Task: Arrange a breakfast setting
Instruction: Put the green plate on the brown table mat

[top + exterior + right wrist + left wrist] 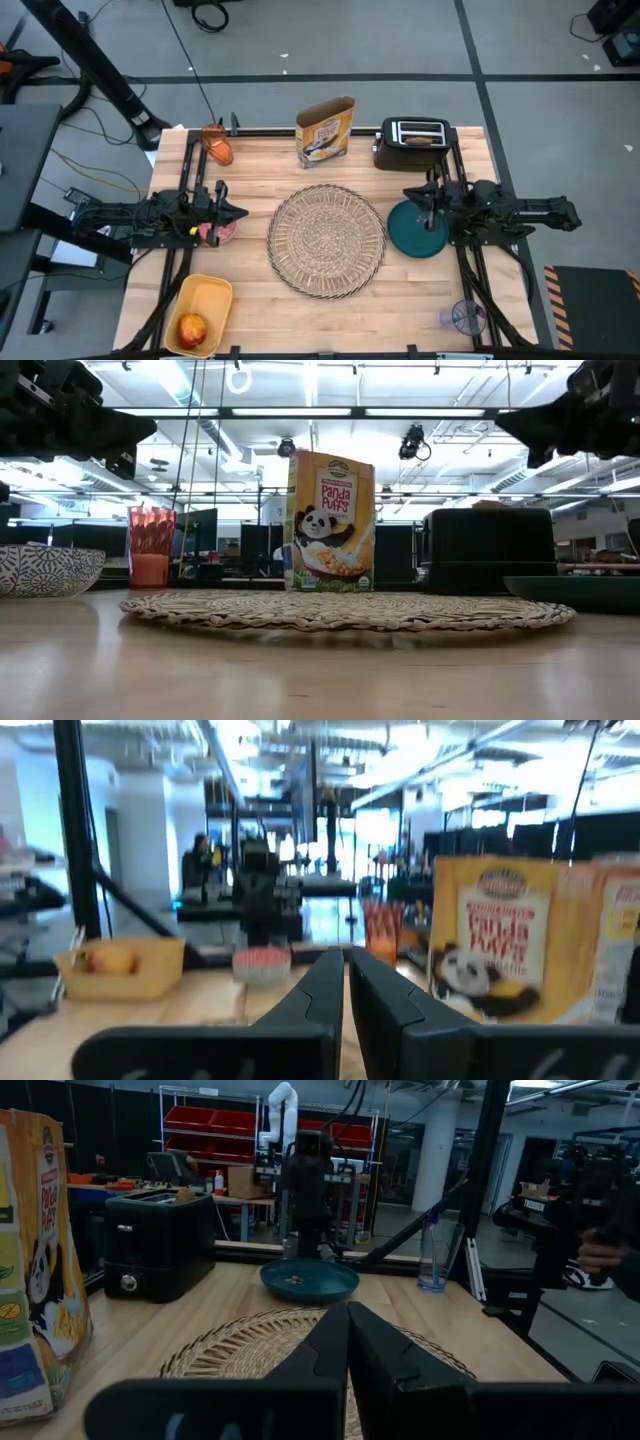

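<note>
Round woven straw placemat (pixel 326 240) lies flat mid-worktop (pixel 260 310); smooth teal plate (pixel 412 232) beside it. Left gripper (pixel 240 211) and right gripper (pixel 408 194) both closed, empty.

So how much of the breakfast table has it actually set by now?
Hardly any. The woven placemat lies centred but bare. Nothing is held: the left gripper and right gripper are both shut and empty. The teal plate, pink bowl, orange cup and apple remain off the mat.

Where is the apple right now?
In the high view, the red apple lies in a yellow bin at the table's front left corner, near the left arm's side.
</note>
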Controlling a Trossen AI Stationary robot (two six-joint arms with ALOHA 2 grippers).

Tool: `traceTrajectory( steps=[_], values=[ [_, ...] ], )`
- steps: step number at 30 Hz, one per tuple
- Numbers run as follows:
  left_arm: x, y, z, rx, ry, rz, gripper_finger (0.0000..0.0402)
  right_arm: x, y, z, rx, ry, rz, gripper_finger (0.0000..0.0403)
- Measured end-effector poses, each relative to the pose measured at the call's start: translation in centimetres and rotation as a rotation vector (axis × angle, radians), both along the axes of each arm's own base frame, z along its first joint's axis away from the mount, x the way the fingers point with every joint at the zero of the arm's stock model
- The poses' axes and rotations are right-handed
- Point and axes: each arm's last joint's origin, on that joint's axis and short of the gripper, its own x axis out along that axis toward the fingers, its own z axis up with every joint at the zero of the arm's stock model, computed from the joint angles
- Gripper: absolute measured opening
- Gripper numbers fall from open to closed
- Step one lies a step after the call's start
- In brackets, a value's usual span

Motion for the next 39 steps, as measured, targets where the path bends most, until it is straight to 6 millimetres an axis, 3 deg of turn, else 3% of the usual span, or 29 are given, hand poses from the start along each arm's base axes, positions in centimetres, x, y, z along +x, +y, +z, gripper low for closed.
traceTrajectory(
  steps=[8,15,24,30,36,39],
  values=[
    [0.0,0.0,0.0,0.0,0.0,0.0,0.0011,-0.2,0.0,0.8,0.101,-0.1,0.017,0.0029],
    [0.0,0.0,0.0,0.0,0.0,0.0,0.0011,0.7,0.3,0.3,0.217,-0.035,0.07,0.0029],
    [0.0,0.0,0.0,0.0,0.0,0.0,0.0011,3.8,2.7,1.5,0.272,0.247,0.104,0.0029],
    [0.0,0.0,0.0,0.0,0.0,0.0,0.0011,6.4,5.8,2.2,0.329,0.583,0.029,0.0029],
    [0.0,0.0,0.0,0.0,0.0,0.0,0.0011,8.7,9.1,2.8,0.402,0.813,-0.021,0.0029],
    [0.0,0.0,0.0,0.0,0.0,0.0,0.0011,9.6,10.5,2.8,0.526,0.883,0.005,0.0029]
  ],
)
